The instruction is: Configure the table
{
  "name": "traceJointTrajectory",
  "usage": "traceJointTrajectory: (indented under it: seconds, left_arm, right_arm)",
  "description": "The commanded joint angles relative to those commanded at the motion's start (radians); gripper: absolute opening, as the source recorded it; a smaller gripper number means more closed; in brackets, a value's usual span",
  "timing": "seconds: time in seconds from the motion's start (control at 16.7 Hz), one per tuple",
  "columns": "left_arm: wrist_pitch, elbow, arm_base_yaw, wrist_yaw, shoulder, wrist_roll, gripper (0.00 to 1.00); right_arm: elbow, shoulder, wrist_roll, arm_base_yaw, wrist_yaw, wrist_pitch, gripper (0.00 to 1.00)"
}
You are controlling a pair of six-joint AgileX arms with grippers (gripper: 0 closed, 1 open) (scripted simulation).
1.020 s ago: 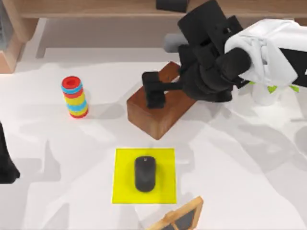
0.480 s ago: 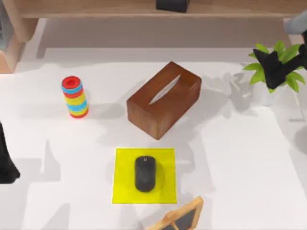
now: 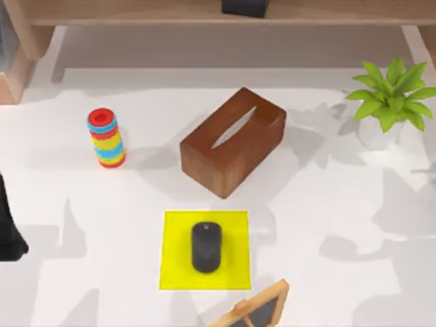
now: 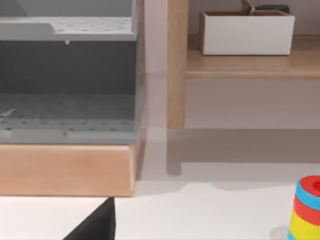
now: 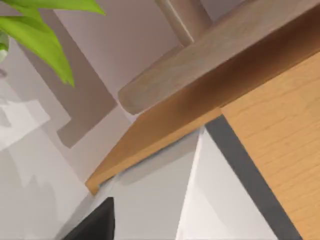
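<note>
Five things sit on the white surface [image 3: 354, 272], which spreads across nearly the whole top view below the wooden shelf [image 3: 136, 12] at its far edge. Biggest is the brown tissue box [image 3: 233, 141], lying at an angle near the middle; then the potted plant [image 3: 390, 102] at the right, the yellow mat [image 3: 205, 250] toward the near edge, the striped ring stack [image 3: 105, 137] at the left, and smallest the black mouse [image 3: 206, 246], resting on the middle of the mat. A framed slate [image 3: 253, 308] leans in at the near edge. The left arm [image 3: 8, 228] is parked at the left edge of the top view; I cannot tell whether either pincer is released or clenched. The left wrist view faces the shelf and a grey crate [image 4: 67, 75], with the ring stack at its corner; the right wrist view looks along the shelf's underside, with plant leaves [image 5: 42, 35] close by. Judging from this, the mouse looks placed and the next item is not yet chosen. To do the step well, an arm should come down from above between the things, well apart from the plant's leaves and the tall ring stack, which would likely topple at a sideways touch, and leave the mouse undisturbed on its mat.
</note>
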Motion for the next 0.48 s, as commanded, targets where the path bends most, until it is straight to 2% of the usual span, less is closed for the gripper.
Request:
traceJointTrajectory:
  seconds: [0.24,0.48]
  left_arm:
    - [0.0,0.0,0.0,0.0,0.0,0.0,1.0]
    - [0.0,0.0,0.0,0.0,0.0,0.0,1.0]
  right_arm:
    - [-0.068,0.14,-0.265,-0.172,-0.044,0.284,1.0]
    - [-0.043,0.321,-0.458,-0.276,-0.05,0.478,1.0]
